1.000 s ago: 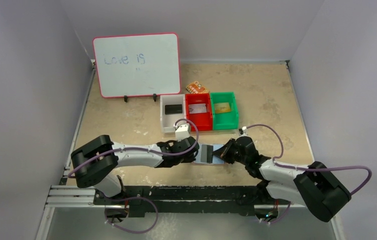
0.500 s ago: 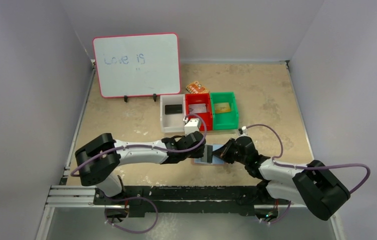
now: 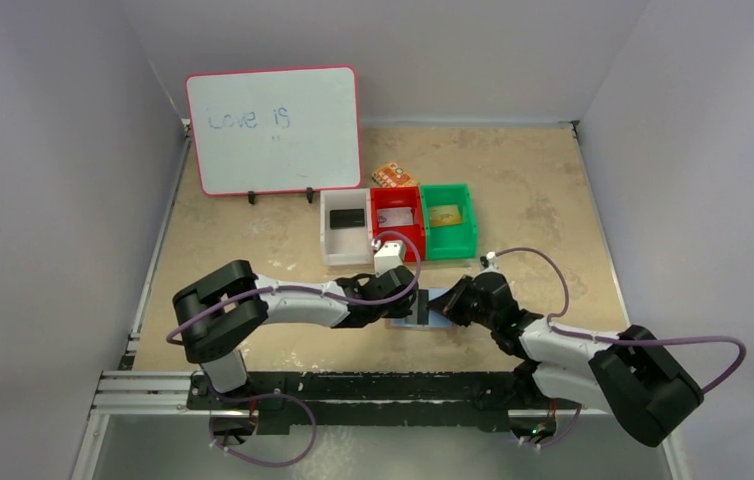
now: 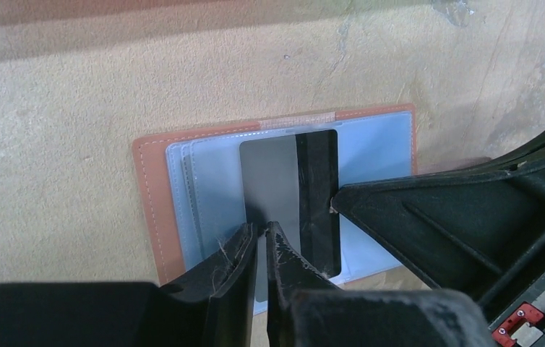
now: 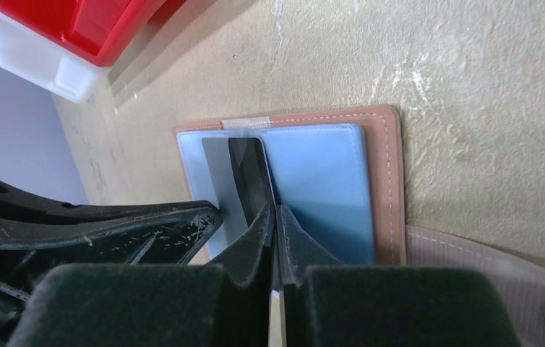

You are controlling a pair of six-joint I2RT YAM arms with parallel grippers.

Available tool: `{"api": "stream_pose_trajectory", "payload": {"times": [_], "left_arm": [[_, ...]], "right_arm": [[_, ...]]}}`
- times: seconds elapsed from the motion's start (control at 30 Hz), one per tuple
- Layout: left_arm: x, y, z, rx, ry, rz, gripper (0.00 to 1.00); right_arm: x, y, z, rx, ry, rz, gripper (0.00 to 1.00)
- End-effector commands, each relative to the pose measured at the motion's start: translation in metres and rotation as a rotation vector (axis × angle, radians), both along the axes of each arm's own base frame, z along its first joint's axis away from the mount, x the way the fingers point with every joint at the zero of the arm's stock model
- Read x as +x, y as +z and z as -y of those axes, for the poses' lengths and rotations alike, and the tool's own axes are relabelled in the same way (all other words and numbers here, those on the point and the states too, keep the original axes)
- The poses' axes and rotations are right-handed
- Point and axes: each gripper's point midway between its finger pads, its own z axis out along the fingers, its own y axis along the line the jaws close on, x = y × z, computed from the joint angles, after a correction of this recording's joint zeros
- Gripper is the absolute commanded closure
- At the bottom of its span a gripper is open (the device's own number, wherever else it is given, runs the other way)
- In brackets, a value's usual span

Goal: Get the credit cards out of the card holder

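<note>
top view: since a second ago the left arm has swung in toward the right. its elbow sits nearer the middle, and its white camera block (image 3: 389, 258) is now just before the red bin (image 3: 416, 247). the left gripper (image 3: 416, 308) covers more of the card holder (image 3: 432, 298) than it did. the holder lies open on the mottled beige table (image 3: 533, 220), between the left gripper and the right gripper (image 3: 450, 303). the right arm has hardly shifted.

left wrist view: the holder is a flat rectangle with a tan, leather-like rim, pale stitching and smooth pale blue pockets. a glossy grey card (image 4: 269, 181) with rounded corners and a black stripe (image 4: 316, 188) lies on the pockets. the left fingers are pressed almost together with only a slit between them. their tips are down at the card's near edge and grasp nothing visible. a matte black right finger touches the stripe.

right wrist view: the right fingers are clenched tip to tip at the card's edge, beside a blue pocket. the tan snap tab (image 5: 486, 282) lies at the lower right.
</note>
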Motion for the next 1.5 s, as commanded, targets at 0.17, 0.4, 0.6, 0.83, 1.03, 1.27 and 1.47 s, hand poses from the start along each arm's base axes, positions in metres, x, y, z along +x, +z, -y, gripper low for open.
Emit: {"api": "stream_pose_trajectory", "payload": {"times": [0.17, 0.4, 0.6, 0.83, 1.03, 1.27, 1.47], "left_arm": [[-0.019, -0.036, -0.034, 0.118, 0.016, -0.073, 0.93], [-0.019, -0.035, -0.036, 0.126, 0.023, -0.073, 0.94], [-0.018, -0.033, -0.036, 0.121, 0.026, -0.070, 0.95], [-0.020, -0.032, -0.036, 0.112, 0.027, -0.073, 0.95], [-0.020, -0.031, -0.033, 0.099, 0.025, -0.077, 0.96], [-0.020, -0.028, -0.035, 0.097, 0.032, -0.071, 0.96], [-0.019, -0.024, -0.036, 0.090, 0.036, -0.066, 0.97]], "right_arm": [[0.001, -0.001, -0.001, 0.024, -0.015, -0.003, 0.78], [0.002, 0.004, 0.002, -0.009, 0.005, 0.041, 0.46], [-0.002, 0.017, -0.011, 0.087, 0.057, 0.085, 0.57], [-0.007, 0.031, -0.014, 0.191, 0.055, 0.137, 0.64], [-0.010, 0.044, -0.019, 0.249, 0.077, 0.164, 0.67], [-0.006, 0.036, -0.017, 0.182, 0.072, 0.129, 0.69], [-0.004, 0.037, -0.018, 0.188, 0.069, 0.123, 0.70]]}}
